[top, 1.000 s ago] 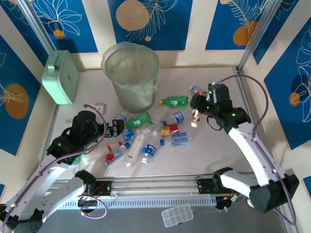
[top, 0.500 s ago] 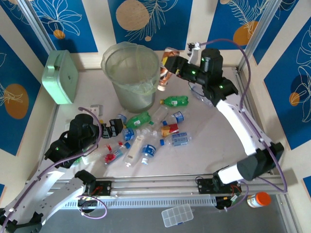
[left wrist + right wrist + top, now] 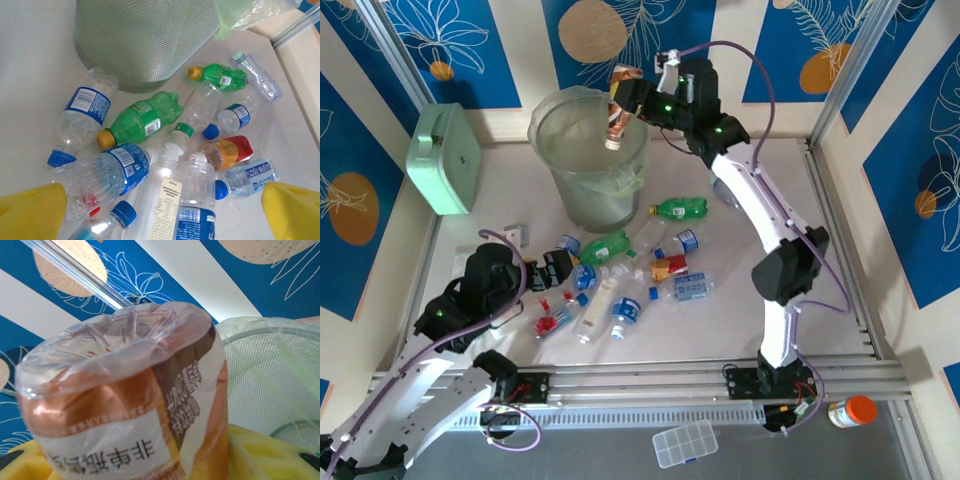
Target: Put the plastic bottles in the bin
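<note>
Right hand clamps a brown-labelled bottle over the open mouth of the bin near the far edge of the tabletop, placed for a drop. Left hand, fingers spread wide, hovers over the scattered plastic bottles mid-tabletop, apparently lining up a pick.

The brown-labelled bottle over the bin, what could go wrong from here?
The brown-labelled bottle hangs from the right gripper close to the bin rim; released there, it might clip the rim or the loose liner and bounce out. The open left gripper faces a tightly packed pile; closing could nudge neighbouring bottles away.
</note>
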Controlling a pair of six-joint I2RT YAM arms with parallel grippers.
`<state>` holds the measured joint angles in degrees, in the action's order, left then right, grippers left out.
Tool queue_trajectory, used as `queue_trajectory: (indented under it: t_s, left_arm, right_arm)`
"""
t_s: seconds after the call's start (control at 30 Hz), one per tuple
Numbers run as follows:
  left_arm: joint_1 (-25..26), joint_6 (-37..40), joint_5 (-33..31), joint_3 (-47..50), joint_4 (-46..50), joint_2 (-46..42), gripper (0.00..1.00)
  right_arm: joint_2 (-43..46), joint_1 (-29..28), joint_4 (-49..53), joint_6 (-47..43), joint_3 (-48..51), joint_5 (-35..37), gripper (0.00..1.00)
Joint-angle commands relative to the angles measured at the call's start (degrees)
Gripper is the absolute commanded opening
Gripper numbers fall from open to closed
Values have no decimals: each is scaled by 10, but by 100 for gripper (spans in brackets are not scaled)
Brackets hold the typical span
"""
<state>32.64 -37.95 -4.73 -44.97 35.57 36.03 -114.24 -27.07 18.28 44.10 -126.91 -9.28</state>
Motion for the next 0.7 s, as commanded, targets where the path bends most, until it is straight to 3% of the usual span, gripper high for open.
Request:
queue_trajectory:
  t_s: [0.0, 0.2, 0.43, 0.67]
  left_arm:
    - [1, 2, 25, -1, -6, -12, 99]
    - [0, 10, 26, 13, -11, -25, 99]
    - [0, 7, -20, 38, 19, -18, 100]
    - [0, -35, -69, 74, 43, 12, 99]
  right_arm:
    - [-70, -7, 84, -33, -99, -6, 50]
    - [-212, -29, 223, -82, -308, -7, 51]
    - [-210, -49, 218, -127, -234, 31, 53]
    - [-224, -60, 239, -156, -233, 60, 61]
